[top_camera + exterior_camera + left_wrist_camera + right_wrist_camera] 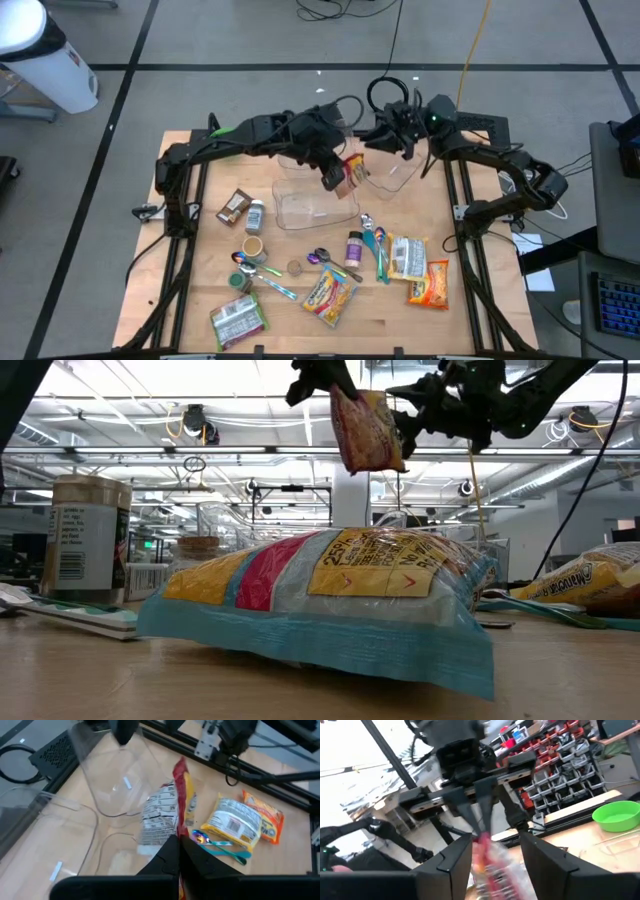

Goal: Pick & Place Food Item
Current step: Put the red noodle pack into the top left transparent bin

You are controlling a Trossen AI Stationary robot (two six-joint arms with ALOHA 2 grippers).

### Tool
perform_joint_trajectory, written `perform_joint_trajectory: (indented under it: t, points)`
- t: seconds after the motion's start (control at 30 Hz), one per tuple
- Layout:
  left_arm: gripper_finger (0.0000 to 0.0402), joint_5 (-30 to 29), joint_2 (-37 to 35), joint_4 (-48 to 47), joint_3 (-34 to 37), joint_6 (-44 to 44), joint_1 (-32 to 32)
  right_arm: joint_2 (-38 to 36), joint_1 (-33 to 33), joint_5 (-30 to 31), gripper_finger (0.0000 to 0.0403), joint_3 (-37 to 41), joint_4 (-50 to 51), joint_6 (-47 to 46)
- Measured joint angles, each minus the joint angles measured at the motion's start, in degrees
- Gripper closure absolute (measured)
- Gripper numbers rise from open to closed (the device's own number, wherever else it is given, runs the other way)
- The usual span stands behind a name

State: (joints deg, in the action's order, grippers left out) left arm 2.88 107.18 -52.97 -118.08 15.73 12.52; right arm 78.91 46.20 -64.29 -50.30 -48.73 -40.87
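A red-and-yellow snack packet (352,172) hangs in the air over the clear plastic containers (315,205) at the table's middle. My left gripper (335,178) is shut on it. In the low view the packet (367,430) dangles well above the table. My right gripper (487,862) stands open right beside it, both fingers clear of the packet (487,851), facing my left gripper. It reaches in from the table's right side (395,130). My left gripper pinches the packet between its two shut fingers (167,862) at one end, by its thin sealed edge (181,827). It comes slanting down from the table's left. The packet is lifted clear and hangs below the hold (340,395). My right gripper: its open fingers do not touch the packet.
Below the packet stand a clear tub and a second clear container (395,175). Nearer the front edge lie other food packets (418,268), spoons (378,250), small jars (254,215) and a large packet (330,600). A green bowl (619,815) sits at the far left.
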Motion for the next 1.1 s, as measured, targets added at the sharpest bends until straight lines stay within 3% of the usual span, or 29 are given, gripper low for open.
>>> perform_joint_trajectory:
  t: [0.37, 0.67, 1.1]
  points:
    - [0.0401, -0.3, 0.0, -3.4, 0.0, 5.4, 11.5, -0.1, 1.9, -1.4, 0.0232, 0.0, -5.7, -6.4]
    - [0.0401, -1.5, 0.0, -7.2, -0.1, 4.2, 17.3, -3.1, 4.2, -2.0, 0.0236, 0.0, -5.4, -6.4]
    - [0.0401, 1.9, -1.0, -6.2, 4.2, 0.2, 20.3, -9.0, 11.8, -1.9, 0.0239, 0.0, 8.7, 0.5]
